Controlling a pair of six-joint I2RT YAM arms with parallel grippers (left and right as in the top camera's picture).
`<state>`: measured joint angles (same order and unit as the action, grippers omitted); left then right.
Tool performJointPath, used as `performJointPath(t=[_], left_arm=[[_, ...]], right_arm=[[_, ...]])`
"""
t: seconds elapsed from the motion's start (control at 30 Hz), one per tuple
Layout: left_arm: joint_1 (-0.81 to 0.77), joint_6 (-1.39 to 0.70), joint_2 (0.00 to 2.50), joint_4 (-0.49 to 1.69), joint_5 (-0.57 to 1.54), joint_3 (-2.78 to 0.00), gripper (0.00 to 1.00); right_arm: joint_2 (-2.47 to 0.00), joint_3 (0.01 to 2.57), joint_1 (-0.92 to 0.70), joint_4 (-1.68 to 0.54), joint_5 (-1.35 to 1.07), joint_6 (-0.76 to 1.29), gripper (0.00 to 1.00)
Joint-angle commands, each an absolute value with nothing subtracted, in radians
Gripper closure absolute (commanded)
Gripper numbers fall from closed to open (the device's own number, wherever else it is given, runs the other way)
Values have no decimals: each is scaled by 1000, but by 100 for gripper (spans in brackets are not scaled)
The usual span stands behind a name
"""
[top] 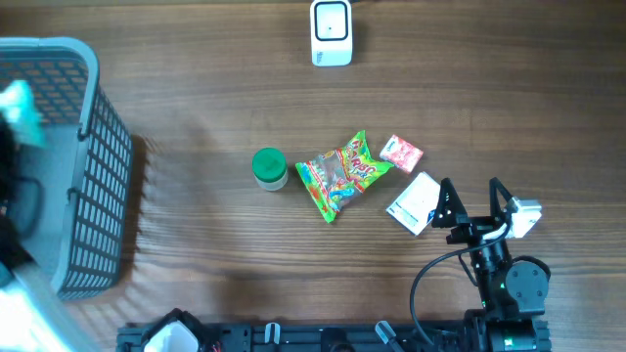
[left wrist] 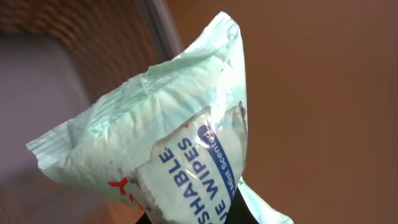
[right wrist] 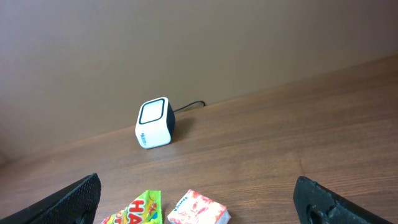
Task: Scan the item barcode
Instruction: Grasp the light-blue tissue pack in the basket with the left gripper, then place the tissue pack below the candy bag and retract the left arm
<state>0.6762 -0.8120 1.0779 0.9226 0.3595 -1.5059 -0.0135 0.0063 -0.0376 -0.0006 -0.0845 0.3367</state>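
While clamped in the closed left gripper [left wrist: 193, 218] over the basket [top: 98, 176], the wipes pack [left wrist: 168, 143] extends lengthwise out from the jaws, crimped end pointing away. Right gripper [top: 470, 191] stands open just beside a white box [top: 415, 203], facing the scanner [right wrist: 154, 123].

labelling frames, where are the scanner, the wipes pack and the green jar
scanner [top: 332, 32], overhead view, on its white top face
wipes pack [left wrist: 149, 118], left wrist view, on the pale green wrapper
green jar [top: 268, 164], overhead view, on its lid
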Motion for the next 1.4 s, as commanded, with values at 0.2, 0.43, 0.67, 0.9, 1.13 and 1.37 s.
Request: performJointPath(t=[0.2, 0.43, 0.67, 0.9, 1.13, 1.37], left_arm=[[-95, -659, 962, 1193, 211, -1395, 96], [-564, -737, 1140, 905, 31, -964, 96], [-642, -907, 1541, 693, -87, -863, 96], [-704, -976, 1499, 683, 44, -920, 72], [-731, -913, 1217, 809, -172, -1125, 0], [-650, -352, 1073, 691, -655, -1438, 0]], right_arm=[[-7, 5, -36, 2, -75, 343, 0], [-7, 5, -36, 2, -75, 343, 0], [-7, 5, -36, 2, -75, 343, 0], [-7, 5, -36, 2, -75, 343, 0], [-7, 5, -36, 2, -75, 343, 0], [-7, 5, -36, 2, -75, 343, 0]])
